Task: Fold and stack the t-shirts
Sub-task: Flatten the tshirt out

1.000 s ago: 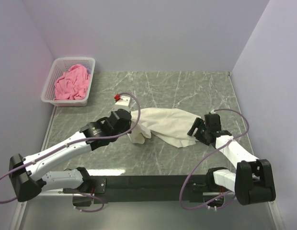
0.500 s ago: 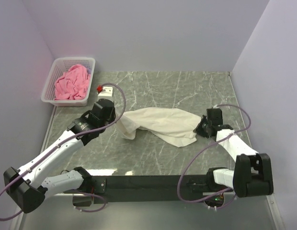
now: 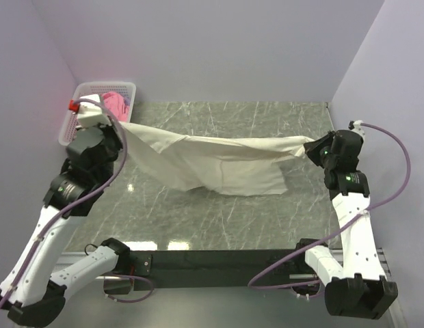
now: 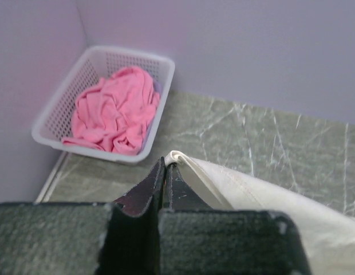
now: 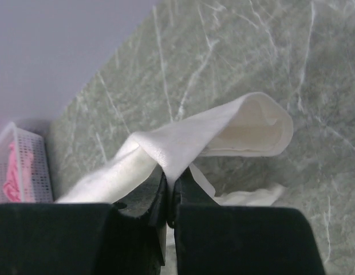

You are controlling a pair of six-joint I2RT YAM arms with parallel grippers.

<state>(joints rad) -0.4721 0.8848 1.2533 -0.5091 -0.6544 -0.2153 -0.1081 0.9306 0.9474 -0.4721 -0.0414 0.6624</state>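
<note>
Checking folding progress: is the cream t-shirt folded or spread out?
Spread, not folded: the cream t-shirt hangs stretched between the left pincer and right pincer, each shut on an edge.

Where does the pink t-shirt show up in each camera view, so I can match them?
Top external: pink t-shirt at upper left, in the white basket, partly hidden by the left arm.
Left wrist: pink t-shirt at upper left, heaped in the white basket.
Right wrist: pink t-shirt as a sliver at the far left edge, inside the white basket.
Shared landmark: the white basket, in all three views.
</note>
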